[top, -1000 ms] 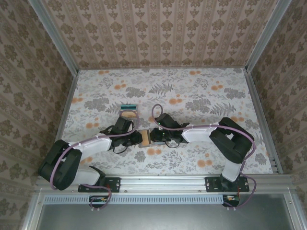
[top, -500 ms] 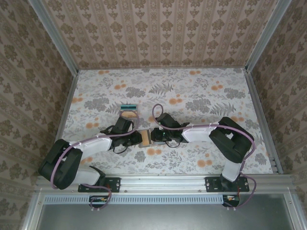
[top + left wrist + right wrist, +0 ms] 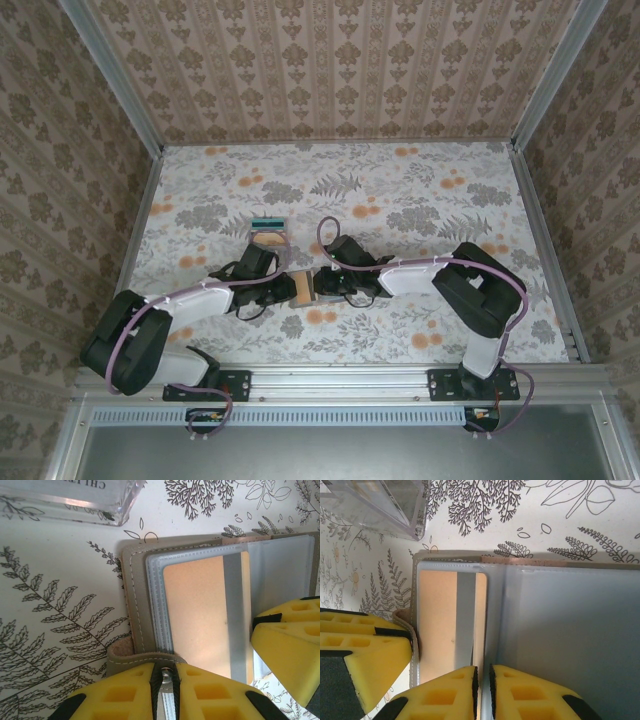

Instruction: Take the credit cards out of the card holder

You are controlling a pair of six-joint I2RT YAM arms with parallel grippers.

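The card holder (image 3: 132, 605) lies open and flat on the bench (image 3: 400, 190), caught between my two arms near the front edge. My left gripper (image 3: 167, 672) is closed on the holder's near edge, its yellow pads pinching the taupe cover where a small flap curls up. My right gripper (image 3: 482, 672) has its pads almost together on the thin edge at the fold of the plastic sleeve (image 3: 560, 625). I cannot tell whether a card is caught in that pinch as well.

One orange-tan card (image 3: 197, 615) sits inside the left-hand pocket, with a grey stripe running down it. Any further cards are hidden behind the frosted plastic. From overhead the holder is mostly covered by both wrists. A clear box (image 3: 85, 497) stands just beyond the holder, cut off by the frame, and its printed lettering is too clipped to read.

The cover looks like stitched matte leather. The sleeve is glossy, pale grey-blue with ribbed welded seams. The pads are blocky yellow foam with square recesses. The bench top carries a floral print.
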